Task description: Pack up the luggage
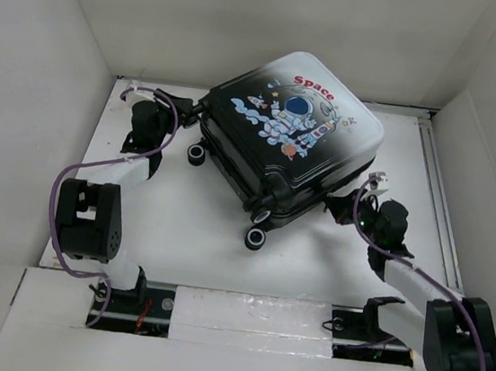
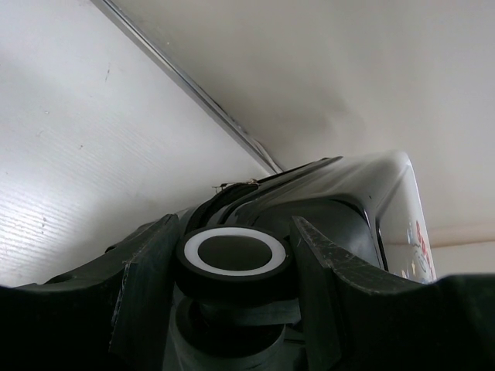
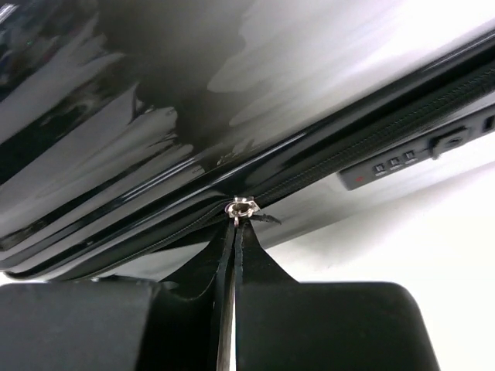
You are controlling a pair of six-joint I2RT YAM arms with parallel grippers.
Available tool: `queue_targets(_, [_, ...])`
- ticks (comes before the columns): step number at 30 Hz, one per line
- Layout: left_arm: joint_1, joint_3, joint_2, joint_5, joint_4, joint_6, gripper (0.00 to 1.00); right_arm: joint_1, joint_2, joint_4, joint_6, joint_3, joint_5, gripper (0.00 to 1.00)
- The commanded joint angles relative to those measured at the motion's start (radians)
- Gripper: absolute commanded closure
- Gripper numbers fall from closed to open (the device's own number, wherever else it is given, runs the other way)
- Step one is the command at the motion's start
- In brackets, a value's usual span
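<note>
The right gripper (image 3: 234,249) pinches the zip pull (image 3: 241,207) on the luggage (image 1: 290,136). The left gripper (image 2: 234,230) sits around a wheel (image 2: 234,253) at 9 o'clock, and I cannot tell if it squeezes.

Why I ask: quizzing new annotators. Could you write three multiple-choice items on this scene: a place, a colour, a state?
1. Where is the left tool?
A. at a suitcase wheel
B. on the combination lock
C. over the astronaut print

2. What colour is the "Space" lettering?
A. blue
B. red
C. green

3. The right tool is:
A. wide open
B. shut on the zipper pull
C. out of view

Answers: 1 A, the wheel sits between its fingers; 2 B, red on the suitcase near its white corner; 3 B, its fingers meet on the pull.
</note>
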Motion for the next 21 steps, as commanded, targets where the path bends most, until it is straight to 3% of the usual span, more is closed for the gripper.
queue_targets(1, [-0.035, 0.034, -0.025, 0.117, 0.165, -0.049, 1.0, 0.128, -0.139, -0.106, 0.017, -0.032, -0.046, 1.0])
queue_targets(6, [-0.035, 0.023, -0.044, 0.106, 0.174, -0.058, 1.0, 0.431, -0.301, -0.252, 0.036, -0.046, 0.17, 1.0])
queue_targets(9, [-0.035, 0.014, -0.054, 0.106, 0.174, -0.058, 1.0, 0.513, -0.313, -0.371, 0.013, 0.003, 0.299, 1.0])
queue_targets(11, [-0.035, -0.007, -0.077, 0.106, 0.183, -0.058, 1.0, 0.477, -0.255, -0.4, -0.019, 0.082, 0.333, 1.0])
queue_targets(13, [-0.044, -0.019, -0.089, 0.097, 0.183, -0.058, 1.0, 0.346, -0.189, -0.4, -0.059, 0.147, 0.216, 1.0])
queue_targets(17, [-0.045, -0.065, -0.126, 0.079, 0.183, -0.058, 1.0, 0.166, 0.018, -0.4, -0.092, 0.431, 0.088, 1.0])
queue_targets(19, [-0.045, -0.075, -0.126, 0.079, 0.183, -0.058, 1.0, 0.117, 0.11, -0.412, -0.064, 0.506, -0.001, 1.0])
queue_targets(21, [-0.045, -0.084, -0.137, 0.068, 0.183, -0.058, 1.0, 0.133, 0.11, -0.412, -0.055, 0.472, -0.034, 1.0])
